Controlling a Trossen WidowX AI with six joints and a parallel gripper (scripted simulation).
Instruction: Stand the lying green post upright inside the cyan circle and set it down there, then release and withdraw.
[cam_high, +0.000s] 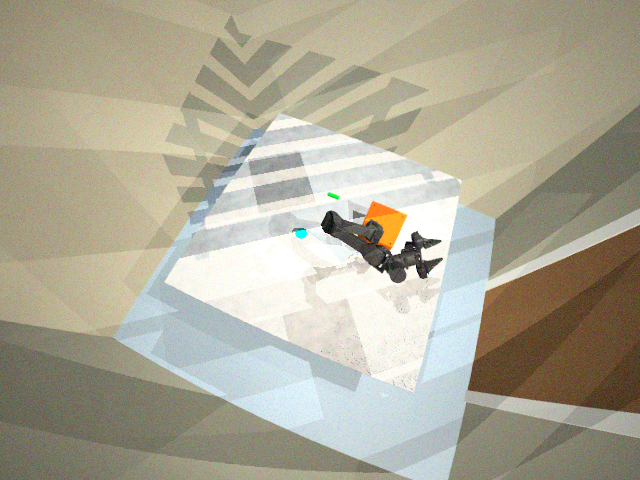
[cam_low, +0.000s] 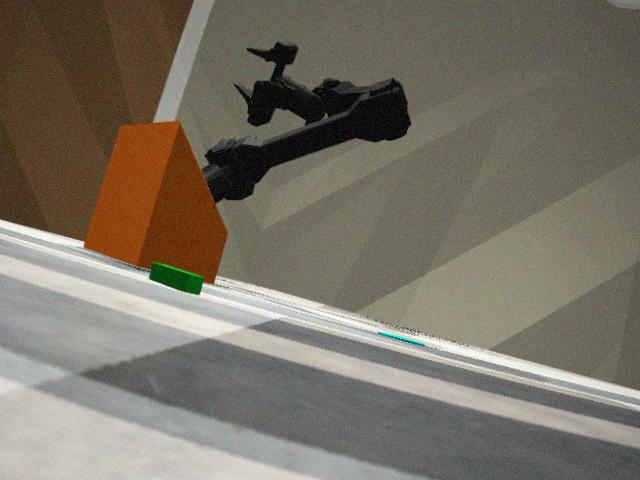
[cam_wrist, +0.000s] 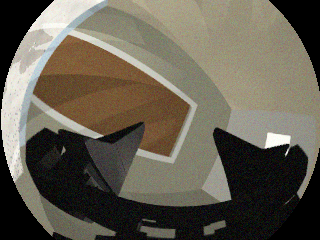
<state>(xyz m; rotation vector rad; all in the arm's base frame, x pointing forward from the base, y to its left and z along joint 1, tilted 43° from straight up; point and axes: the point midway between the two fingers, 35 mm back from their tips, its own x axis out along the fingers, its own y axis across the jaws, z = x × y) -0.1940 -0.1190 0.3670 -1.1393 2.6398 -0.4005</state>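
Green post (cam_high: 333, 195) lies flat on table (cam_high: 268, 289), just beside orange block (cam_high: 385, 223), well apart from cyan circle (cam_high: 300, 233). Gripper (cam_high: 433, 253) raised high, far side of block from post, jaws spread wide, nothing between fingers.

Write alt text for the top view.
A dark robot arm stretches over a pale table top, its open gripper empty and pointing away from the small green post lying flat. A cyan circle sits near the arm's other end, and an orange block stands beside the arm.
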